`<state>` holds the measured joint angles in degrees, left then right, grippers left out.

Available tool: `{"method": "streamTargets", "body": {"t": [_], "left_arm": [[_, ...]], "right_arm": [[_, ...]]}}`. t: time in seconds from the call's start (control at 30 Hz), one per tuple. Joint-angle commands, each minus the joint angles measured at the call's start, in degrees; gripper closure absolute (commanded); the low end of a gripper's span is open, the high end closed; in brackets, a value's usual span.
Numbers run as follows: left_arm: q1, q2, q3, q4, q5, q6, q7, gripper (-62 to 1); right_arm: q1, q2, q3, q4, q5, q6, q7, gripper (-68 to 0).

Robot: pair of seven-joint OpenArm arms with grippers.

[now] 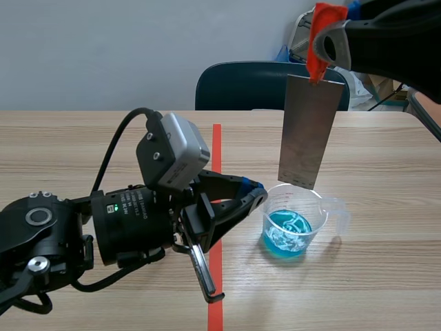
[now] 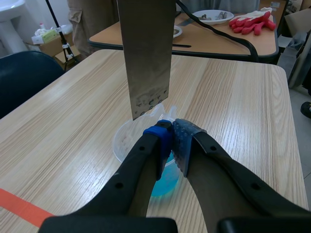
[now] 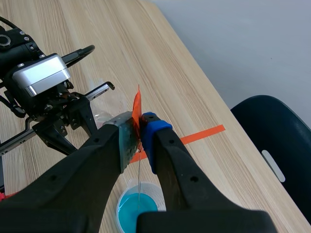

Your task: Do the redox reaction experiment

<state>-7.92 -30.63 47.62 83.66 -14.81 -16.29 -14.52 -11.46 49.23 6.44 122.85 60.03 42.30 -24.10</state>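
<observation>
Metal plate (image 1: 310,127) hanging upright, right of centre in the frame, lower edge level with the mouth of the clear plastic measuring cup (image 1: 329,207), above the blue liquid (image 1: 286,231). Pinched at the top by an orange tab (image 1: 320,31) in the right claw (image 3: 140,133), closed tight on that tab, upper right. Left claw (image 2: 171,138) low at centre left, pads nipped together beside the cup's near rim. Cup standing on the wooden table (image 1: 386,276), just right of the red tape line (image 1: 216,148). Dark blue chair (image 1: 241,86) behind, top centre.
</observation>
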Motion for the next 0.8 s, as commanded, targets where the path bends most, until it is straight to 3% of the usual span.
{"method": "streamTargets", "body": {"t": [0.0,0.77], "left_arm": [[0.3,0.3,0.1,0.3,-0.5,0.1,-0.4,-1.6],[0.3,-0.3,-0.1,0.3,-0.5,0.1,-0.6,-1.7]], "right_arm": [[0.5,0.6,0.8,0.5,0.7,0.4,0.9,-0.8],[0.5,0.6,0.8,0.5,0.7,0.4,0.9,-0.8]]}}
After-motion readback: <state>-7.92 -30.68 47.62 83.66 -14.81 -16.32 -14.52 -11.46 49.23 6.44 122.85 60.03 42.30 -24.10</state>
